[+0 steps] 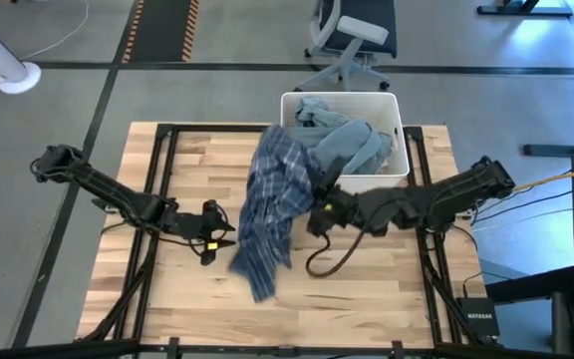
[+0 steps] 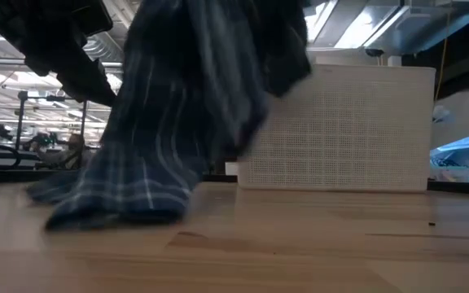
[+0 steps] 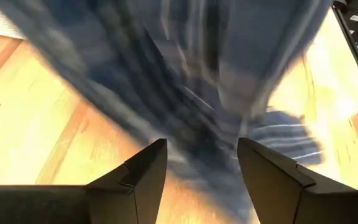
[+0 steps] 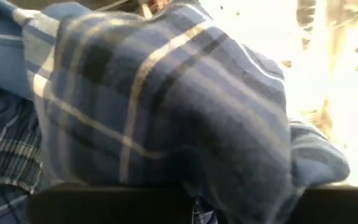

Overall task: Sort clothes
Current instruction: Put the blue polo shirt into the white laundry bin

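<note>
A dark blue plaid garment (image 1: 272, 209) hangs from my right gripper (image 1: 317, 211), which is raised above the table's middle and shut on it. The garment's lower end (image 2: 112, 203) lies on the wood. My left gripper (image 3: 201, 180) stands open just left of the hanging cloth (image 3: 185, 81), nothing between its fingers. In the high view it sits at the garment's left edge (image 1: 217, 239). The right wrist view is filled with plaid folds (image 4: 166, 112) that hide the right fingers. My right gripper holds the plaid garment by a bunched part high up on its right side (image 1: 309, 199), coming level from the table's right. The cloth drapes over the fingers and hides the contact. The garment hangs below, its lower end (image 1: 259, 279) resting on the table.
A white rectangular bin (image 1: 395, 150) stands at the table's far middle, with light blue-grey clothes (image 1: 342, 135) inside. A dark looped cord (image 1: 332, 261) hangs from the right arm. Bare wood (image 1: 367, 309) lies along the near edge.
</note>
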